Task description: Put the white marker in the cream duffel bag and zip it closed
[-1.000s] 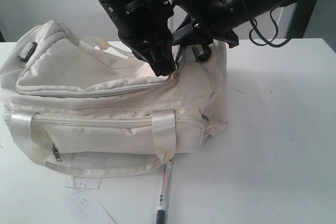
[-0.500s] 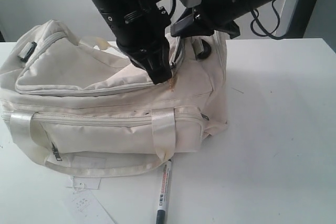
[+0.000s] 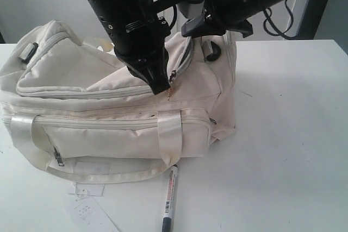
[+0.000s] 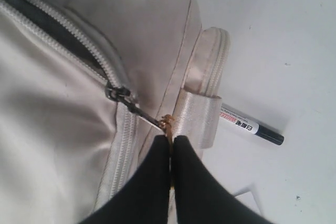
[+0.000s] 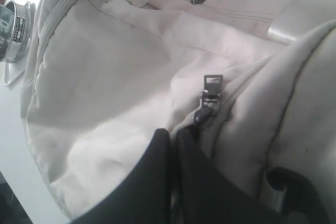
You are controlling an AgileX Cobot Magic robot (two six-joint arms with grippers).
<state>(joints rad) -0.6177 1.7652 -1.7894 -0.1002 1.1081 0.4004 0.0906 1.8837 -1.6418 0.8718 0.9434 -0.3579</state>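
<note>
The cream duffel bag lies on the white table, and the white marker rests on the table just in front of it. My left gripper is over the bag's top, shut on the tan cord tied to the top zipper's metal pull. The slider has a dark open gap of zipper behind it. The marker shows beyond a satin handle. My right gripper is shut on a fold of bag fabric at the bag's right end, beside a second slider.
Paper tags lie at the table's front edge, left of the marker. A black D-ring hangs at the bag's right end. A round metal tin stands beyond the bag in the right wrist view.
My left gripper has drawn the zipper pull to the left along the bag's top. My right gripper has stayed about where it was, and the bag's right end has not been lifted. The marker has not moved.
</note>
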